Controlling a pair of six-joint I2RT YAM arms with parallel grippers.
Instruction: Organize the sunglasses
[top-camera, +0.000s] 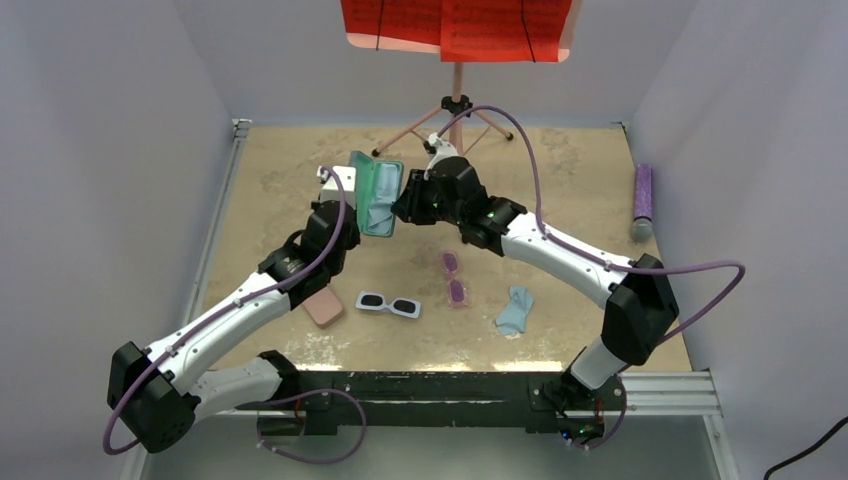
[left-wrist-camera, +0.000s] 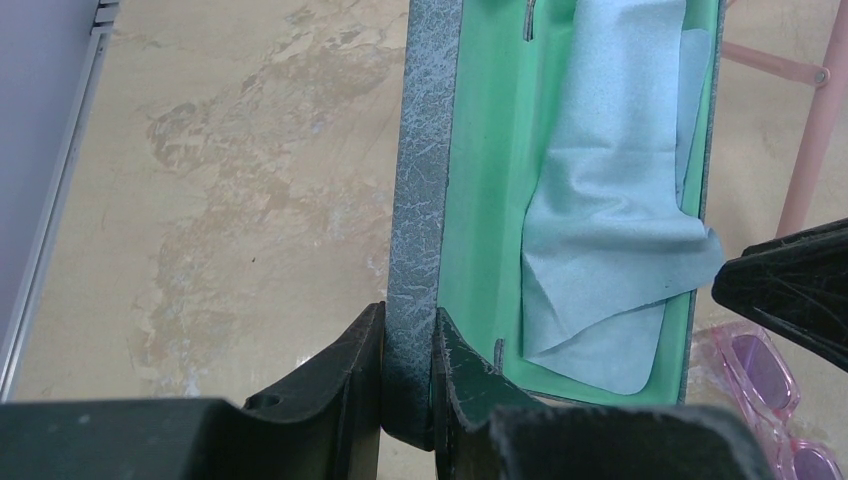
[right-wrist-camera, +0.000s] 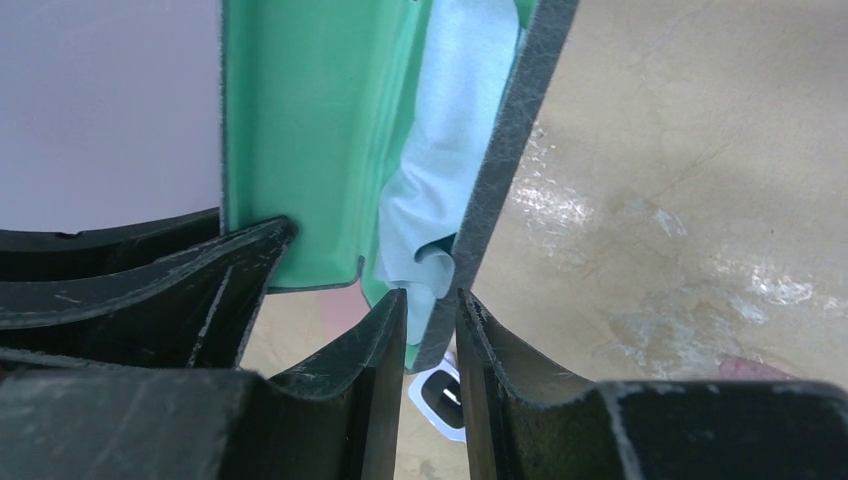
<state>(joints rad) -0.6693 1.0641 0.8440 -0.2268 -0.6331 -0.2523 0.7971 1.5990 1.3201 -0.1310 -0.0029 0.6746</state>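
Observation:
The white sunglasses (top-camera: 388, 304) lie flat on the table in front of the arms, and a bit of them shows under the right wrist (right-wrist-camera: 440, 398). The pink-purple sunglasses (top-camera: 455, 278) lie to their right, also seen in the left wrist view (left-wrist-camera: 765, 375). Only my left gripper holds an open grey-blue case (top-camera: 377, 195) with green lining up in the air. My left gripper (left-wrist-camera: 410, 318) is shut on one wall of the case (left-wrist-camera: 425, 180). My right gripper (right-wrist-camera: 432, 302) is part open at the other flap (right-wrist-camera: 505, 150), with a light blue cloth (right-wrist-camera: 440, 150) inside.
A pink case (top-camera: 322, 307) lies left of the white sunglasses. A second light blue cloth (top-camera: 515, 310) lies right of the pink pair. A purple tube (top-camera: 641, 200) lies by the right wall. A pink tripod (top-camera: 456, 115) with a red sheet stands at the back.

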